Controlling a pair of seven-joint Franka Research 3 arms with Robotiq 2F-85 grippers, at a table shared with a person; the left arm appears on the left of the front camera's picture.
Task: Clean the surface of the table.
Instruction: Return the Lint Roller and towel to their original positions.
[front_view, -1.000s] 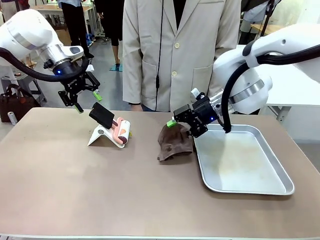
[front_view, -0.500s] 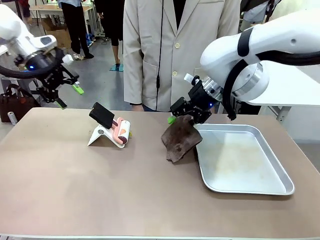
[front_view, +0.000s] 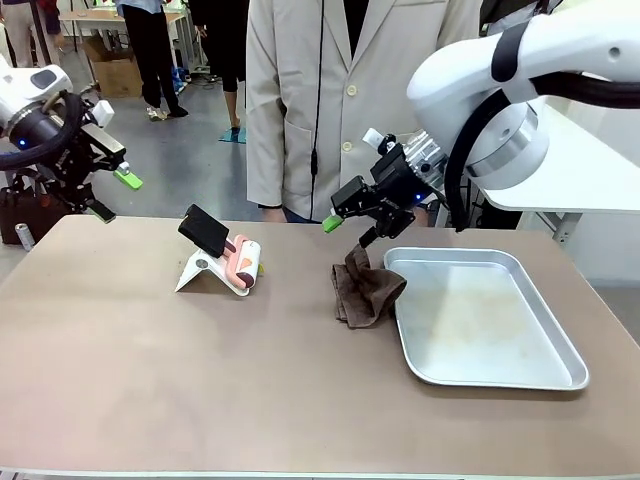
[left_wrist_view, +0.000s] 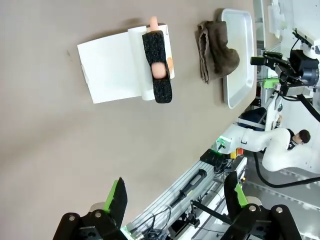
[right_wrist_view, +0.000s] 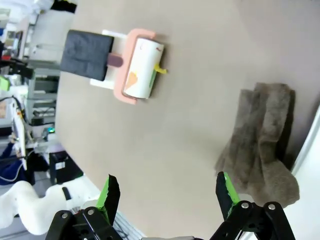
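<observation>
— Where is the brown cloth (front_view: 367, 288) found, relative to the right gripper (front_view: 352, 217)?

— It is seen crumpled on the table (front_view: 200, 380), just below and slightly to the near side of that gripper, with one fold draped over the left rim of the silver tray (front_view: 560, 345). In the right wrist view the cloth (right_wrist_view: 263, 140) is shown ahead of the green pads (right_wrist_view: 227, 192) and off toward one of them, not centred between the two.

— How is its long axis laid?

— Roughly from the far edge toward the near edge of the table, along the tray's left rim.

— Which arm is judged the nearer?

— The right one, clearly. The left gripper (front_view: 105, 195) is held above the far left corner, well apart from the cloth; the white stand with the lint roller (front_view: 222, 262) lies between them. From the left wrist view the cloth (left_wrist_view: 216, 49) is seen far off, beside the tray (left_wrist_view: 240, 55).

— And the jaws?

— Both pairs are spread wide and nothing is held or touched by either. The right gripper hangs clear of the cloth.

— What would the next move call for?

— Probably a withdrawal of the right gripper from the cloth, which is left where it lies.
</observation>
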